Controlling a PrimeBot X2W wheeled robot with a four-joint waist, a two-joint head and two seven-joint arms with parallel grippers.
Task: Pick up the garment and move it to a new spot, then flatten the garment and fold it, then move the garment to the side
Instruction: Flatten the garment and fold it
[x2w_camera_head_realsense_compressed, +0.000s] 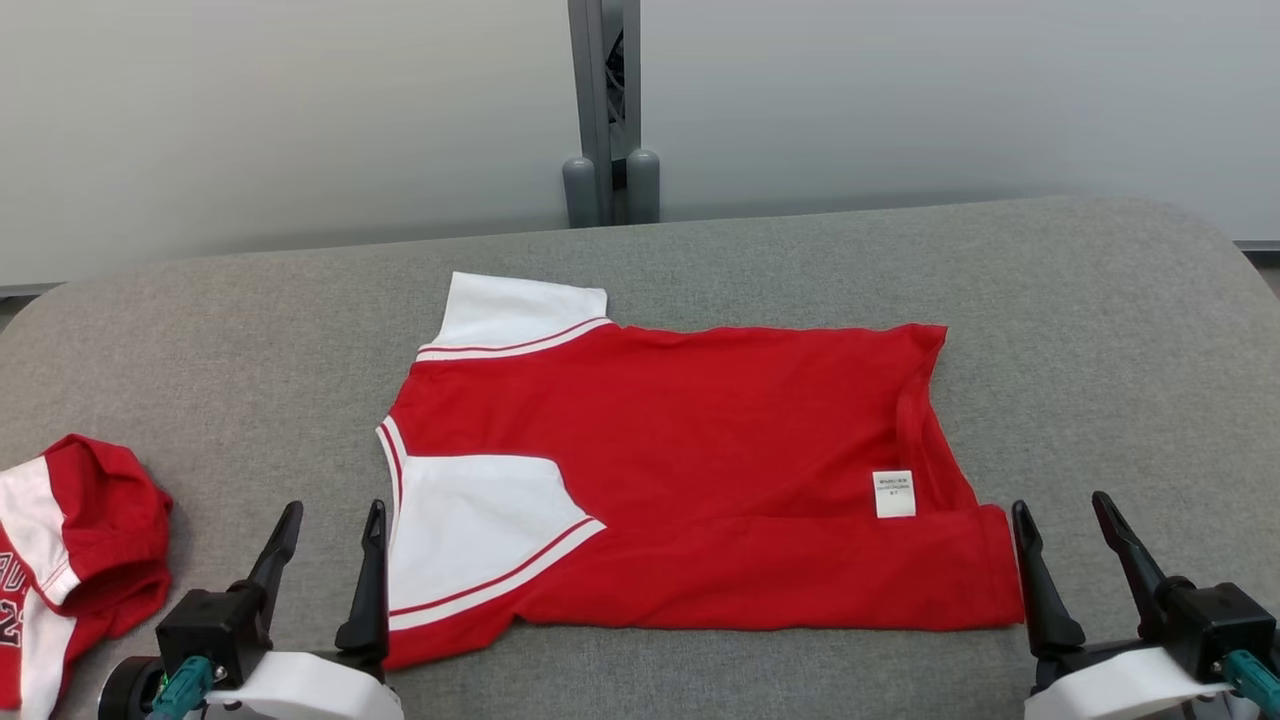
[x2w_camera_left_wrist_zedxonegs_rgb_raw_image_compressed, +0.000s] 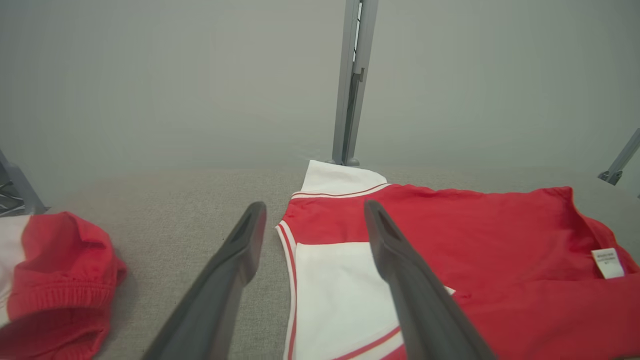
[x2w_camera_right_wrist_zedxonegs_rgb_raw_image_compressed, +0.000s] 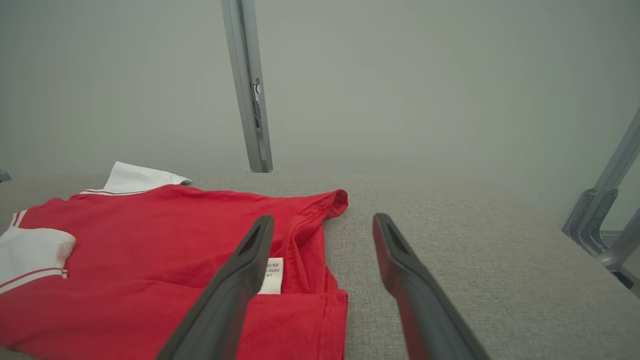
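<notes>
Left gripper (x2w_camera_head_realsense_compressed: 333, 515) and right gripper (x2w_camera_head_realsense_compressed: 1060, 508) both open, holding nothing, one at each near corner of the shirt (x2w_camera_head_realsense_compressed: 700, 450). Shirt lies flat on the grey pad (x2w_camera_head_realsense_compressed: 1100, 330); a second red garment (x2w_camera_head_realsense_compressed: 85, 560) sits well left of it.

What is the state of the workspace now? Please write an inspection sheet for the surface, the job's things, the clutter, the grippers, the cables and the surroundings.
Surface: grey fabric table, smooth.
Job's things: red T-shirt with white sleeves lies flat in the middle, its near edge folded over; white care label showing.
Clutter: second red and white garment, bunched at the left edge.
Grippers: left gripper open, empty, beside the near sleeve; right gripper open, empty, beside the shirt's right end.
Cables: a teal one at each gripper's base.
Surroundings: pale wall and grey metal post behind the table.
</notes>
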